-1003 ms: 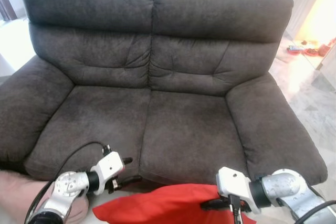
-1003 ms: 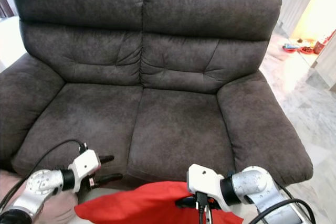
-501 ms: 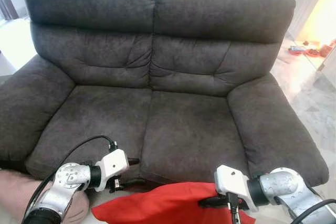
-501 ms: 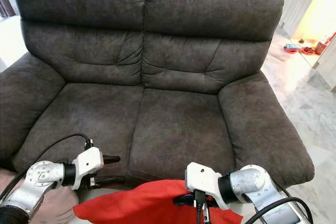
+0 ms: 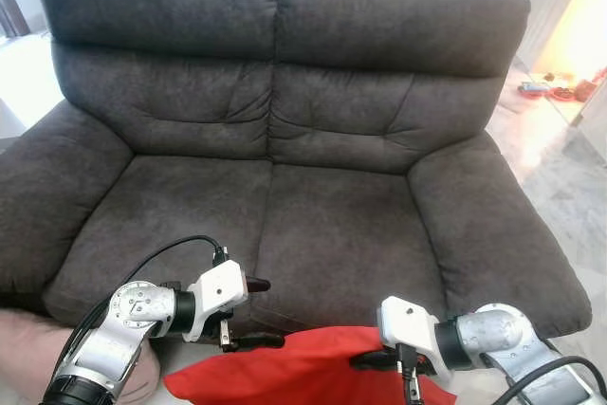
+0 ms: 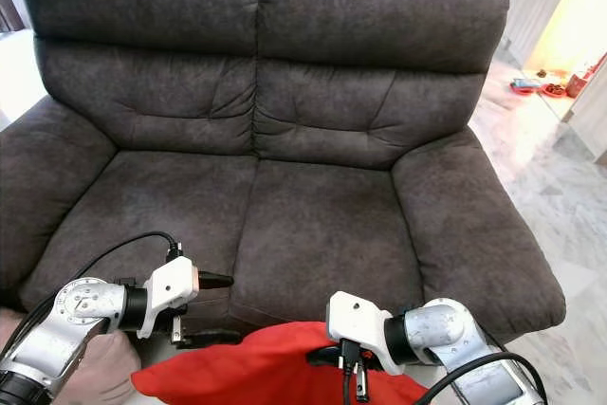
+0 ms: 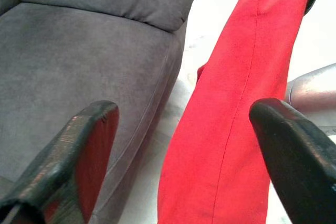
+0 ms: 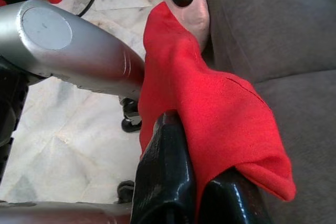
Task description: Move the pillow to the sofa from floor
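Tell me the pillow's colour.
Plain bright red pillow, no pattern; clearest in the right wrist view, where the right gripper pinches its edge.

Sofa (image 5: pixel 332 225) showing matt, napped grey cloth, red pillow (image 5: pixel 313 372) looking like smooth matt fabric, arms gleaming brushed metal, floor (image 5: pixel 569 187) shining as glossy marbled stone

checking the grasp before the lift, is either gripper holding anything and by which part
The right gripper is shut on the red pillow, pinching a corner of it. The left gripper is open beside the pillow's other end, holding nothing.
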Motion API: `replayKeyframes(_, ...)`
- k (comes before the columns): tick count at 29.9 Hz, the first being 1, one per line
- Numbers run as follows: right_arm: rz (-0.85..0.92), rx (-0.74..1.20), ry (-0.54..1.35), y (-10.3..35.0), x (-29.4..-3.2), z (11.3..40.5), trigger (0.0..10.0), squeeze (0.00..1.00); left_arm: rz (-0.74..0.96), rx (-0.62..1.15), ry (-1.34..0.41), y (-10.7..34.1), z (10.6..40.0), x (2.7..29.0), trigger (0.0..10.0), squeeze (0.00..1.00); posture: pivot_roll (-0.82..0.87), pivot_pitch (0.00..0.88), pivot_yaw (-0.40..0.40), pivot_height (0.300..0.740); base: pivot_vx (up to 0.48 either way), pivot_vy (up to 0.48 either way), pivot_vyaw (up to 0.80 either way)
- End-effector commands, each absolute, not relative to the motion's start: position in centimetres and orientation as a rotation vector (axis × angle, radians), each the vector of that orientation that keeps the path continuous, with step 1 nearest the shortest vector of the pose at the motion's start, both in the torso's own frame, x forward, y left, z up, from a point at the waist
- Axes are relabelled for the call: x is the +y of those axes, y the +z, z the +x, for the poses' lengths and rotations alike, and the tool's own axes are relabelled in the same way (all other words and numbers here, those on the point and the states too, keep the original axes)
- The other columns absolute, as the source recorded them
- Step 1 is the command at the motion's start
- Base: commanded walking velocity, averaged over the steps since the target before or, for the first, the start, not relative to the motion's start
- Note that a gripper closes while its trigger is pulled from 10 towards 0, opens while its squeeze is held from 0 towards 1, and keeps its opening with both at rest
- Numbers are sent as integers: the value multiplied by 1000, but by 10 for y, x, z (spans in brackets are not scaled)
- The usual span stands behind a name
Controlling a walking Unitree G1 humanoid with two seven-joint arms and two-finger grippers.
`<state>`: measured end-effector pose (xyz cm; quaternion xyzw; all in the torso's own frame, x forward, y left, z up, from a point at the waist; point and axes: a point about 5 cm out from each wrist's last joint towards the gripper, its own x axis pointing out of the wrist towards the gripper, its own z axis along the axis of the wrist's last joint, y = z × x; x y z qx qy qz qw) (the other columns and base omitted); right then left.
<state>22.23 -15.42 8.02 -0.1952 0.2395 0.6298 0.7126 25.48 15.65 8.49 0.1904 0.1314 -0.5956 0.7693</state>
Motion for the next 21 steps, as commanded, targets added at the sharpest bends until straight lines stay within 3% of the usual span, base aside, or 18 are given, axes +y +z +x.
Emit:
replayKeyframes(1,-456,383,1410,107,-145,233,0,0,420,278,-1271,84,258,155,10000,1000,59,15,-96,726,0,0,0)
replayKeyframes(2,-468,353,1418,113,-141,235,0,0,430,259,-1238,80,261,153,10000,184,59,15,-96,726,0,0,0)
replayKeyframes(3,-468,353,1418,113,-141,235,0,0,430,259,-1238,80,261,153,10000,184,59,15,-96,726,0,0,0)
replayKeyframes(4,-464,324,1427,119,-137,236,0,0,430,259,-1230,79,262,151,10000,0,60,15,-95,726,0,0,0)
replayKeyframes(11,-465,213,1486,138,-118,238,0,0,403,319,-1259,74,261,146,10000,0,57,13,-93,726,0,0,0)
replayKeyframes(21,-465,196,1491,140,-112,239,0,0,394,433,-1363,65,251,149,10000,0,62,11,-92,726,0,0,0)
